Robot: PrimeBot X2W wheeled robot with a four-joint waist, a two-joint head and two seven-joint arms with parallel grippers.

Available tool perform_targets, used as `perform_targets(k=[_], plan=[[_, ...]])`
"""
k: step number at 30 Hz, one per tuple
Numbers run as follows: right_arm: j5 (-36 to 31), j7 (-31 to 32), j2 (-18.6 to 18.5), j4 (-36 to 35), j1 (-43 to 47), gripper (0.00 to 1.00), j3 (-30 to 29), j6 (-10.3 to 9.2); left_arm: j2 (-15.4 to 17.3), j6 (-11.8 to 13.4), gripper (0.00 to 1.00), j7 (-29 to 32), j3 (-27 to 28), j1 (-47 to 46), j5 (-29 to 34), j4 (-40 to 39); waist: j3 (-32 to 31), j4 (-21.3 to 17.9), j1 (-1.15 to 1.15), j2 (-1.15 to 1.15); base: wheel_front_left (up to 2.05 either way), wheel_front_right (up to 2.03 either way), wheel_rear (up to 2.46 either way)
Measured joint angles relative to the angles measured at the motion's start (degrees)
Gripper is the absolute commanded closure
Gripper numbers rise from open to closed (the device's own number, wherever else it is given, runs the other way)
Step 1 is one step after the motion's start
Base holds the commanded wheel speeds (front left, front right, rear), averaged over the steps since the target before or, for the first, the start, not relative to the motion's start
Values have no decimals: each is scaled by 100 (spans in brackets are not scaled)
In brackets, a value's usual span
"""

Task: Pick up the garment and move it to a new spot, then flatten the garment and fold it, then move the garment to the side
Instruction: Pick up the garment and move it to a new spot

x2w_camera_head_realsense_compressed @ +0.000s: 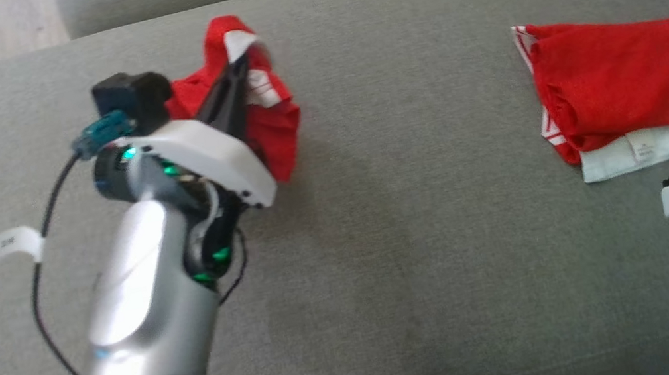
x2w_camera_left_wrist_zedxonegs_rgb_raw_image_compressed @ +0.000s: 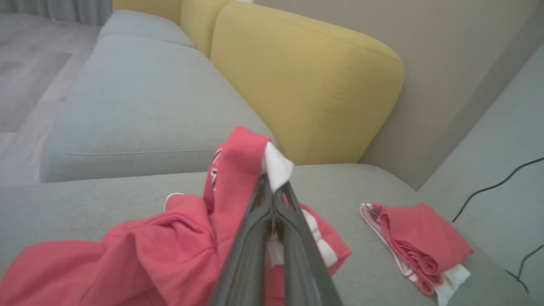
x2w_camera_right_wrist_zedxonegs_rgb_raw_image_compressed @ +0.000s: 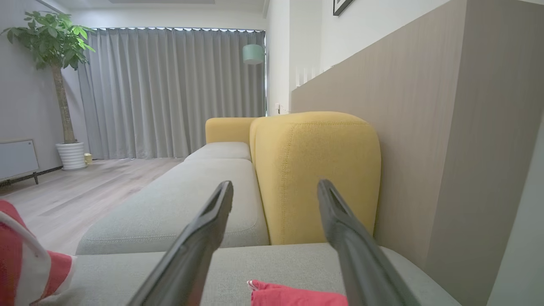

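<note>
On a grey sofa seat (x2w_camera_head_realsense_compressed: 416, 235), the right gripper (x2w_camera_right_wrist_zedxonegs_rgb_raw_image_compressed: 275, 187) sits nearest, at 4 o'clock in the head view, fingers spread wide and holding nothing. A folded red garment (x2w_camera_head_realsense_compressed: 612, 76) lies just beyond it at 3 o'clock. Farther off, at 11 o'clock, the left gripper (x2w_camera_head_realsense_compressed: 241, 61) is pinched tight on the white-trimmed edge of the crumpled red garment (x2w_camera_head_realsense_compressed: 271, 124), which bunches beneath its fingers. A yellow back cushion (x2w_camera_left_wrist_zedxonegs_rgb_raw_image_compressed: 306, 85) stands behind.

We see soft matt red cloth in the garment (x2w_camera_head_realsense_compressed: 274, 126), rough grey weave on the sofa (x2w_camera_head_realsense_compressed: 419, 214), matt dark plastic at the left end effector (x2w_camera_head_realsense_compressed: 241, 66), and a glossy silver arm (x2w_camera_head_realsense_compressed: 137, 299) behind it.
</note>
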Motion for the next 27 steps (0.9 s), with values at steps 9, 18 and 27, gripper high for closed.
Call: perform_targets(k=[9, 18, 27], plan=[[132, -186, 0, 305, -48, 0, 231, 0, -64, 835, 0, -363, -1154, -292, -910, -35, 128, -390, 0, 0, 0, 0, 0], [192, -336, 0, 559, -66, 0, 283, 0, 126, 1001, 0, -945, -1065, -389, -925, 386, 123, -264, 0, 0, 0, 0, 0], [214, -326, 0, 746, 89, 0, 485, 1, 1377, 888, 0, -1482, -582, 220, -862, 23, -156, 252, 0, 0, 0, 0, 0]])
